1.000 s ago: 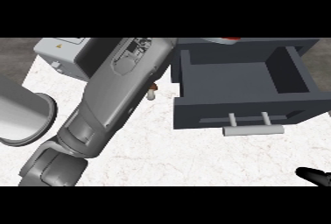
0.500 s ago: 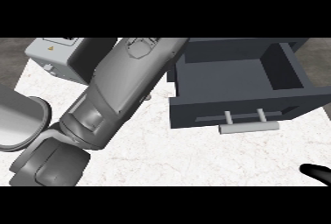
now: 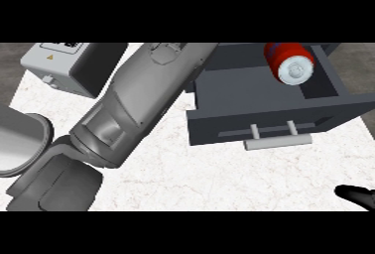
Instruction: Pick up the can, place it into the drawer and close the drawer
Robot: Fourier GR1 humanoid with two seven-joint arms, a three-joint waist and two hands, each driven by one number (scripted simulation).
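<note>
A red can (image 3: 291, 63) with a white end hangs tilted in the air above the back right corner of the open dark grey drawer (image 3: 249, 94). The drawer's pale bar handle (image 3: 278, 141) faces the counter's near side. My left forearm (image 3: 139, 104) runs from the lower left up to the top edge, just left of the drawer. Its hand is cut off by the top of the view. Only a black bit of my right hand (image 3: 359, 196) shows at the lower right corner, well apart from the drawer.
A grey box-shaped appliance (image 3: 70, 64) stands at the back left. The rim of a shiny metal pot (image 3: 18, 144) shows at the left edge. White marbled counter (image 3: 219, 173) lies in front of the drawer.
The can has come fully into view above the drawer's back right corner. My left forearm now reaches further up and right along the drawer's left side. The right hand has stayed low.
</note>
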